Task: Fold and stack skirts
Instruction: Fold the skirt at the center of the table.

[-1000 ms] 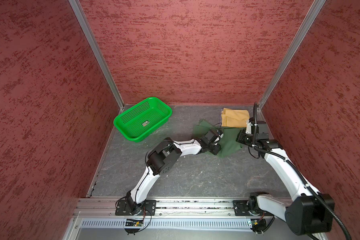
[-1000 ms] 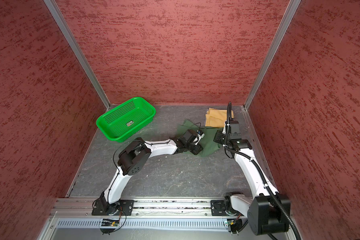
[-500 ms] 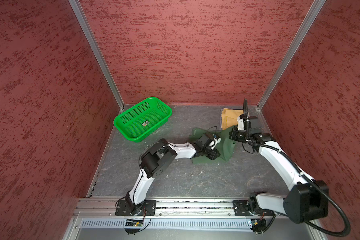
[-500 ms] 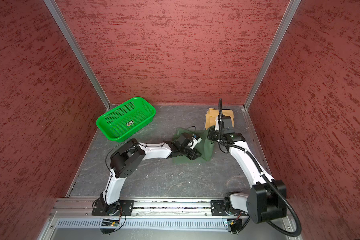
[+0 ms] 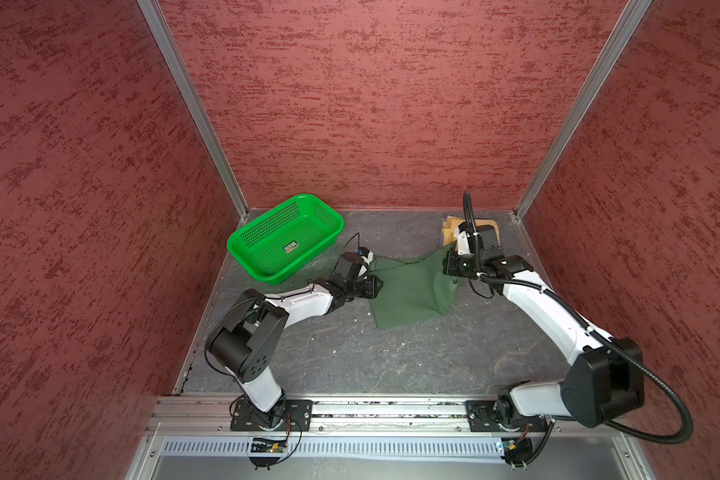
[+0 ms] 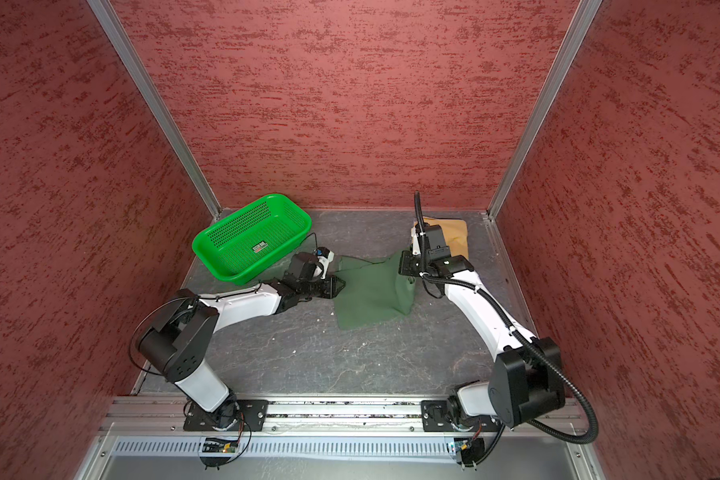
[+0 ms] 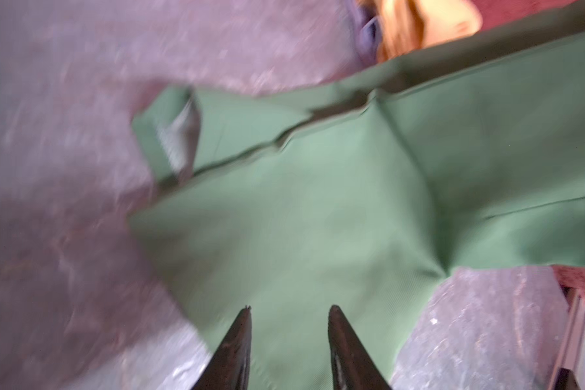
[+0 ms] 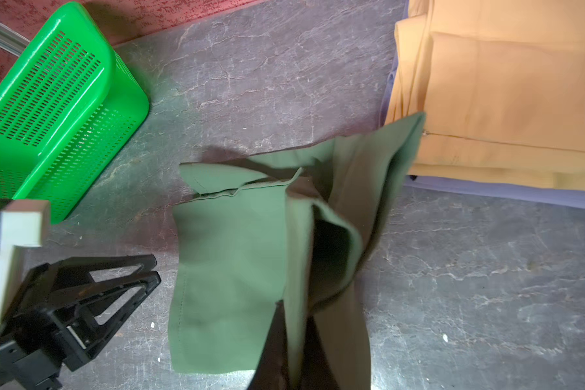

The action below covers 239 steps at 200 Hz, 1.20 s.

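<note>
Left gripper (image 7: 288,309) starting to close, jaws apart; right gripper (image 5: 449,266) stays clenched on the soft dark green cloth skirt (image 5: 408,291), so stacking onto the folded mustard-yellow skirt (image 8: 504,101) looks next.

We list: one bright green perforated basket (image 5: 262,226), with a sticker (image 5: 292,247) on its floor, at the far left of a cracked grey table (image 5: 391,365); red textured walls (image 5: 371,104) on three sides; a metal rail (image 5: 391,409) along the near edge.

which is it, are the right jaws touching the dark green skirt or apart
Touching. The right wrist view shows the right gripper, jaws shut, pinching a raised fold of the dark green skirt.
</note>
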### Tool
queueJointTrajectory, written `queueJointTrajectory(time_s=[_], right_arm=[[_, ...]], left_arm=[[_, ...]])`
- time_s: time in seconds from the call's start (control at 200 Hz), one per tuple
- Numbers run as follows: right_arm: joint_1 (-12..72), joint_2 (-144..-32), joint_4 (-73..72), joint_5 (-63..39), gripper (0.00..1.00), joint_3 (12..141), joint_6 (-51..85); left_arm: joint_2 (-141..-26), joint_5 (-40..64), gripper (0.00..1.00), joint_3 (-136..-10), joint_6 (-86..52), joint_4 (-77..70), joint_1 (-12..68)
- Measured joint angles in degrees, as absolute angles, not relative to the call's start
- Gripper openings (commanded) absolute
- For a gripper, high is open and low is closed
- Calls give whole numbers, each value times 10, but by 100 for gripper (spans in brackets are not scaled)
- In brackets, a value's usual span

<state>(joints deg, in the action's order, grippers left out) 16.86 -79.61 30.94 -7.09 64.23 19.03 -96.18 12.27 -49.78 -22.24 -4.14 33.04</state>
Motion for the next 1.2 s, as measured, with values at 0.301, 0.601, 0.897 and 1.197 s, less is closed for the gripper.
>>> queueJointTrajectory(time_s=[0.301,0.601,0.897,1.197], right_arm=[[202,-807,320,-57,0,654,183],[276,-846,317,-57,0,684,185],[359,-946,283,-63,0,703,212],[385,-1023,217,-73,5,711,250]], left_arm=[[-988,101,35,-470,-243,-39,331],[-1033,104,34,-487,-249,-75,334],[-1043,104,34,-492,-249,-91,334],[-1042,104,34,-486,-248,-100,334]])
